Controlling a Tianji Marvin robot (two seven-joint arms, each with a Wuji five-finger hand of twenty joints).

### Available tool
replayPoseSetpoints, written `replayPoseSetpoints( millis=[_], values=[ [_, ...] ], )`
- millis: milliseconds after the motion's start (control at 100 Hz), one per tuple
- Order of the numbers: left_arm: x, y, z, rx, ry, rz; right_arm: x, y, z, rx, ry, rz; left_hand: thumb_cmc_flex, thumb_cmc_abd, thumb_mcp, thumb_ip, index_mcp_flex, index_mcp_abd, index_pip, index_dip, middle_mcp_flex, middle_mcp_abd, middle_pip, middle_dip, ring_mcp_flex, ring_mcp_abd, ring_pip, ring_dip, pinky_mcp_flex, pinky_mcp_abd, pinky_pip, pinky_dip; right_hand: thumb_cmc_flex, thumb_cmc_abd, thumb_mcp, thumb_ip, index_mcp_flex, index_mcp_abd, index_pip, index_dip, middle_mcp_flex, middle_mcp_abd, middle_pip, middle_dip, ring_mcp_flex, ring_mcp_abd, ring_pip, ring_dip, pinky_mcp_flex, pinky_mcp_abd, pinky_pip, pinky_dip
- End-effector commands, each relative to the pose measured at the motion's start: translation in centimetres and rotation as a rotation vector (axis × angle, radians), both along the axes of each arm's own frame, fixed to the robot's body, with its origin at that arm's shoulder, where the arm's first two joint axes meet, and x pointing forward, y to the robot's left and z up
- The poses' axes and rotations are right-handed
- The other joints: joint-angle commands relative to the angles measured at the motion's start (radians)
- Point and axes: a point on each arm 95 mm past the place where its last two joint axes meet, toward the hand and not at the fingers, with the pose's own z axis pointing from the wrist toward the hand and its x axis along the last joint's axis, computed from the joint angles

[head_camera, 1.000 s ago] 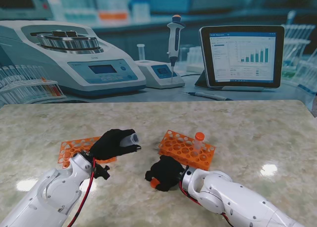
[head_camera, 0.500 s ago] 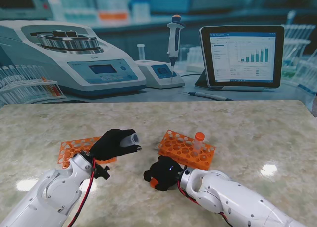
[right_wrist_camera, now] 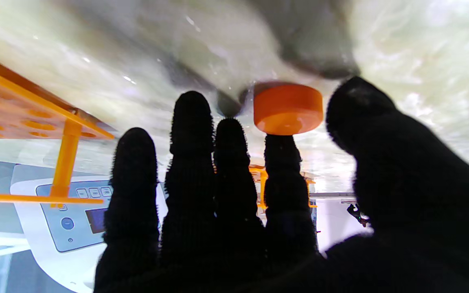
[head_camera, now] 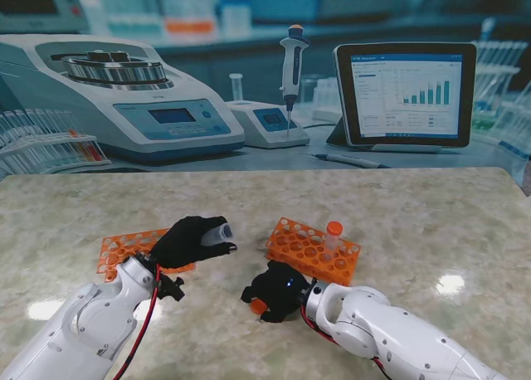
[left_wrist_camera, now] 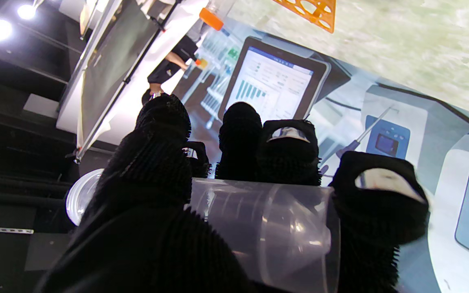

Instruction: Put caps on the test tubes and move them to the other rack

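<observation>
Left hand (head_camera: 192, 241) grips my uncapped clear plastic test tube (left_wrist_camera: 259, 228). Right hand (head_camera: 274, 290) rests fingers spread; its wrist view shows the orange screw cap (right_wrist_camera: 288, 108) touching one fingertip (right_wrist_camera: 281, 146), ungrasped.

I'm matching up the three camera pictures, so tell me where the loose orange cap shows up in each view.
Stand view: the orange cap peeks out under the right hand, on the table nearer to me than the right-side orange rack.
Left wrist view: not in it.
Right wrist view: the cap sits at a fingertip, upper middle.
Shared landmark: that orange rack.
</observation>
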Motion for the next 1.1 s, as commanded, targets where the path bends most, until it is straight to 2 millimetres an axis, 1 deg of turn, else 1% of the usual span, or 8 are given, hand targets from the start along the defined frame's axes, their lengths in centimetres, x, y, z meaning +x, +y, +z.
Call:
replayPoseSetpoints(
  millis=[0, 100, 360, 690, 810, 950, 980, 1090],
  values=[
    [-0.1, 0.0, 0.0, 0.005, 0.002, -0.002, -0.4, 0.2, -0.2, -0.001, 0.006, 0.008, 0.007, 0.049, -0.001, -0.01, 0.013, -0.057, 0.076, 0.051, 0.005, -0.033, -0.011, -0.007, 0.013, -0.014, -0.01, -0.011, 0.022, -0.03, 0.095, -0.024, -0.023, 0.008, -0.013, 0.022, -0.047, 0.024, -0.017, -0.018, -0.024, 0.013, 0.002, -0.012, -0.026, 0.012, -0.03, -0.012, -0.017, 0.006, 0.016, 0.031],
    [-0.1, 0.0, 0.0, 0.004, 0.001, -0.002, -0.4, 0.3, -0.1, 0.005, 0.002, 0.009, 0.006, 0.048, -0.001, -0.01, 0.013, -0.057, 0.076, 0.051, 0.004, -0.034, -0.011, -0.007, 0.012, -0.014, -0.01, -0.011, 0.022, -0.03, 0.095, -0.024, -0.029, 0.007, -0.019, 0.021, -0.051, 0.026, -0.019, -0.024, -0.019, 0.003, 0.007, -0.014, -0.025, 0.011, -0.027, -0.012, -0.017, 0.006, 0.018, 0.033],
    [-0.1, 0.0, 0.0, 0.004, 0.001, -0.003, -0.4, 0.5, -0.3, 0.014, -0.001, 0.007, 0.006, 0.048, -0.001, -0.01, 0.013, -0.058, 0.076, 0.051, 0.005, -0.033, -0.011, -0.007, 0.012, -0.014, -0.01, -0.011, 0.022, -0.03, 0.094, -0.024, -0.016, 0.005, -0.017, 0.021, -0.01, 0.015, 0.021, -0.009, 0.02, 0.004, 0.059, 0.018, -0.002, 0.001, -0.006, -0.003, 0.004, 0.001, 0.025, 0.036],
    [-0.1, -0.1, 0.0, 0.005, 0.002, -0.004, -0.2, 0.5, -0.9, 0.006, 0.005, 0.005, 0.005, 0.049, -0.001, -0.01, 0.013, -0.058, 0.076, 0.051, 0.004, -0.035, -0.011, -0.007, 0.012, -0.014, -0.01, -0.011, 0.022, -0.03, 0.094, -0.024, 0.035, -0.002, 0.013, 0.022, 0.058, -0.047, 0.119, 0.085, 0.065, -0.018, 0.119, 0.084, 0.033, -0.011, 0.019, 0.013, 0.029, -0.006, 0.033, 0.033],
    [-0.1, -0.1, 0.0, 0.005, 0.002, -0.004, -0.2, 0.4, -1.0, 0.002, 0.007, 0.004, 0.005, 0.048, -0.001, -0.01, 0.013, -0.056, 0.076, 0.051, 0.005, -0.033, -0.011, -0.007, 0.012, -0.014, -0.01, -0.011, 0.022, -0.03, 0.094, -0.024, 0.073, -0.018, 0.005, -0.026, 0.059, -0.066, 0.152, 0.102, 0.076, -0.022, 0.132, 0.101, 0.041, -0.02, 0.029, 0.021, 0.035, -0.018, 0.031, 0.028],
    [-0.1, -0.1, 0.0, 0.006, 0.003, -0.006, -0.2, 0.4, -1.1, -0.002, 0.011, 0.002, 0.005, 0.048, -0.001, -0.01, 0.013, -0.057, 0.075, 0.051, 0.004, -0.034, -0.011, -0.007, 0.012, -0.014, -0.01, -0.011, 0.022, -0.03, 0.094, -0.024, 0.103, -0.029, 0.01, -0.044, 0.058, -0.078, 0.178, 0.1, 0.086, -0.023, 0.142, 0.11, 0.052, -0.023, 0.039, 0.026, 0.044, -0.02, 0.032, 0.027],
    [-0.1, -0.1, 0.0, 0.007, 0.003, -0.006, -0.2, 0.4, -1.1, -0.003, 0.011, 0.002, 0.005, 0.049, -0.001, -0.01, 0.013, -0.056, 0.076, 0.051, 0.004, -0.034, -0.011, -0.007, 0.012, -0.014, -0.01, -0.011, 0.022, -0.03, 0.094, -0.024, 0.11, -0.033, 0.017, -0.051, 0.05, -0.082, 0.214, 0.064, 0.089, -0.026, 0.138, 0.142, 0.053, -0.023, 0.039, 0.029, 0.046, -0.02, 0.033, 0.025],
    [-0.1, -0.2, 0.0, 0.007, 0.003, -0.007, -0.2, 0.3, -1.1, -0.007, 0.014, 0.0, 0.005, 0.049, -0.001, -0.01, 0.013, -0.057, 0.075, 0.051, 0.003, -0.034, -0.011, -0.007, 0.012, -0.014, -0.01, -0.011, 0.022, -0.03, 0.094, -0.024, 0.132, -0.036, 0.026, -0.056, 0.047, -0.089, 0.234, 0.057, 0.091, -0.022, 0.15, 0.177, 0.059, -0.026, 0.043, 0.031, 0.053, -0.02, 0.033, 0.023]
  ],
)
